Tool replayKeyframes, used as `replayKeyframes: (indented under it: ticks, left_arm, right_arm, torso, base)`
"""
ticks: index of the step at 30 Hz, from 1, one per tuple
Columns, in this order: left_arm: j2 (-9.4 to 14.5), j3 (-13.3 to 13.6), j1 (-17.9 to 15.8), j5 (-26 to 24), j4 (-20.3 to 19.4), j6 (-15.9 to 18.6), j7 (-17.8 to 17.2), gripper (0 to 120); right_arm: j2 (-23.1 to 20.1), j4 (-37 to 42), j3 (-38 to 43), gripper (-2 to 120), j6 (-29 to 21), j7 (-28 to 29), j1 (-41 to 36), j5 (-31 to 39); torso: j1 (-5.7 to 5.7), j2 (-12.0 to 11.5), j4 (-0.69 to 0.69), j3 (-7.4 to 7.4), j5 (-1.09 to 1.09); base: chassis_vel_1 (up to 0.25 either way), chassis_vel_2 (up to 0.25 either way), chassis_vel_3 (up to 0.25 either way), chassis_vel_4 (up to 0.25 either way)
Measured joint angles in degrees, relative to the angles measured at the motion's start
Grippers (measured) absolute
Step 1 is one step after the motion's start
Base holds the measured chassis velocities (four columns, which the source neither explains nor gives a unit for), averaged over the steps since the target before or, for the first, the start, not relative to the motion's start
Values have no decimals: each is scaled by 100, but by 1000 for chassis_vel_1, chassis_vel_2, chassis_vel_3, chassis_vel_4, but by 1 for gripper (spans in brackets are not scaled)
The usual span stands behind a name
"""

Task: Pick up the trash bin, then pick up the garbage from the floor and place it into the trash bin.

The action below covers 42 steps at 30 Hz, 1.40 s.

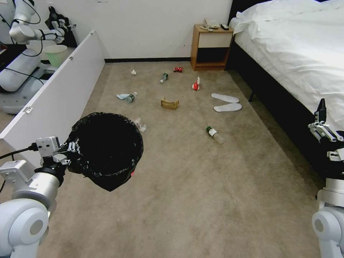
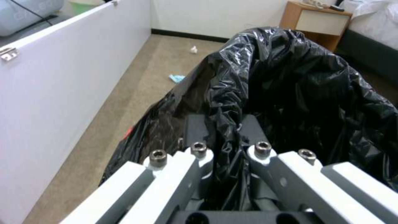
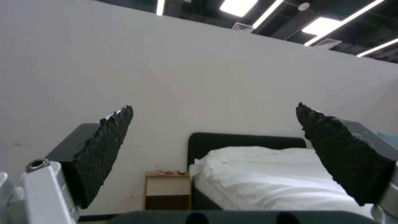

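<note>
Our left gripper (image 2: 226,137) has its jaws clamped on the near rim of the trash bin (image 1: 107,150), pinching the black bag (image 2: 298,93) draped over it. We hold the bin off the floor (image 1: 200,200) at our left, mouth tilted up toward our head. Our right gripper (image 3: 215,140) has its jaws spread wide and bare, raised at our right beside the bed (image 1: 297,53), pointing up at the wall.

The garbage lies scattered ahead on the carpet. The nearest bottle (image 1: 215,134) lies on its side, long axis running diagonally, green cap toward the far wall. The two slippers (image 1: 226,102) lie flat, side by side, lengthwise across our view. The brown paper bag (image 1: 170,103) sits between them and the mask (image 1: 123,96).
</note>
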Motion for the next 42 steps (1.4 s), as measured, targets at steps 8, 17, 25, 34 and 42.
replayKeyframes:
  ticks: [8, 17, 25, 34, 42]
  left_arm:
    - [-4, 2, 7, 1, -9, -5, -2, 3]
    - [-7, 2, 28, 1, -35, -7, -5, 3]
    - [-32, 9, 34, 7, -49, -8, -17, 3]
    - [-32, 9, 30, 10, -51, -9, -19, 3]
    - [-32, 14, 4, 8, -25, -9, -19, 3]
  right_arm:
    - [-9, 0, 2, 100, 12, -6, -5, 4]
    - [-15, 4, 1, 100, 23, -50, -3, 17]
    - [-38, 21, 6, 100, 37, -74, -8, 75]
    - [-29, 11, 3, 100, 64, -92, -4, 69]
    - [-28, -8, 2, 100, 66, -114, 9, 56]
  torso:
    - [0, 0, 0, 0, -1]
    - [0, 0, -1, 1, 1]
    - [0, 0, 0, -1, -1]
    - [0, 0, 1, 0, -2]
    - [0, 0, 2, 0, 1]
  base:
    - [-147, 152, 145, -137]
    - [-112, 109, 119, -90]
    - [-107, 110, 100, -117]
    - [-191, 183, 207, -193]
    - [-161, 173, 168, -180]
